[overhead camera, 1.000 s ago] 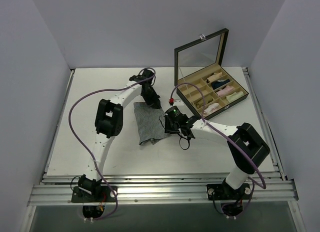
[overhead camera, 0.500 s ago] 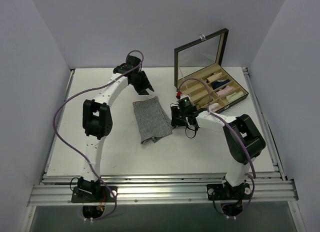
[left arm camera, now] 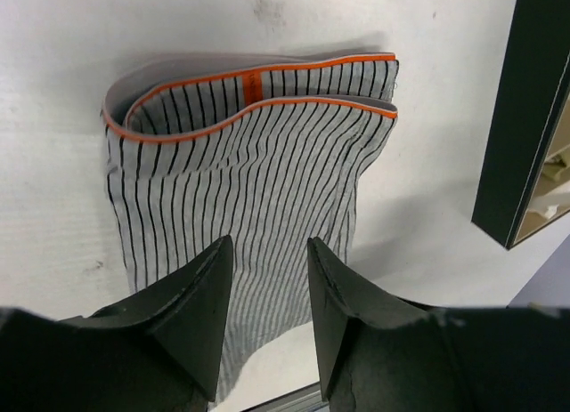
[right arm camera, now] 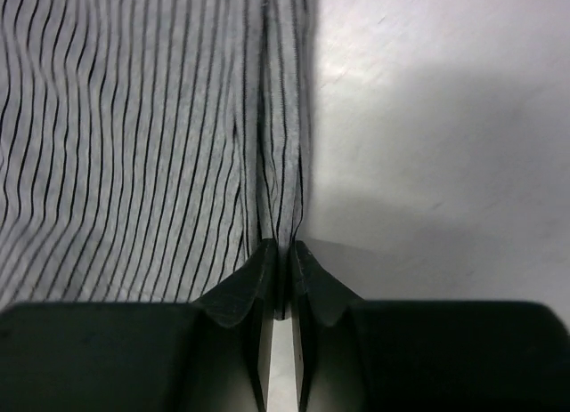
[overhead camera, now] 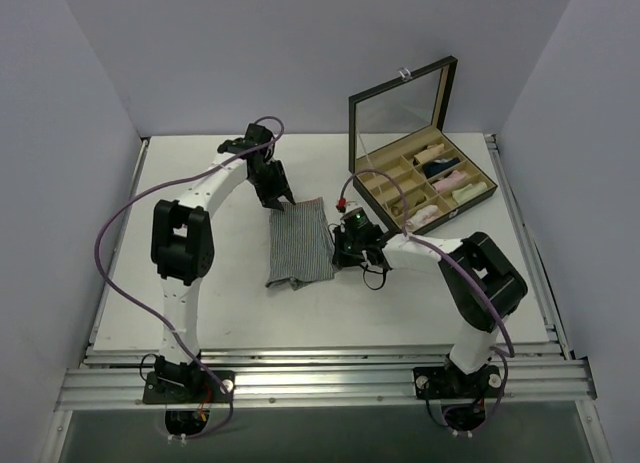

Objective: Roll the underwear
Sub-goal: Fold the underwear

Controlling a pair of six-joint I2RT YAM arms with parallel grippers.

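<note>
Grey, black-pinstriped cloth laid flat and unrolled near mid-table: underwear (overhead camera: 302, 245), folded to a long strip on the white table (overhead camera: 250, 318), running far to near with a slight slant, between the two arms and left of the box (overhead camera: 398, 118), apart from it. Shows, in the left wrist view, the underwear (left arm camera: 240, 189) with two layers of orange-edged waistband (left arm camera: 312, 100) gaping at the end away from the fingers, and a dark wall of the box (left arm camera: 534, 109) off to the right. Holds the left gripper (overhead camera: 279, 201) over the strip's far end, pointed down, jaws parted to a middling gap. Same in its own camera: left gripper (left arm camera: 269, 245) with both black fingers (left arm camera: 196, 314) spread above the stripes, cloth showing through the gap; contact with the cloth impossible to judge. Grips with the right gripper (overhead camera: 338, 255) at the strip's right edge, partway along. Confirmed close up: right gripper (right arm camera: 282, 250) nearly closed, fingertips pinching a raised fold of the underwear (right arm camera: 134, 118) at its edge, cloth drawn into ridges toward the pinch, white table (right arm camera: 427, 118) to the right. Box open at the far right of the table, lid upright, tan compartments partly filled with small rolled garments (overhead camera: 468, 191) in pink, cream and dark
</note>
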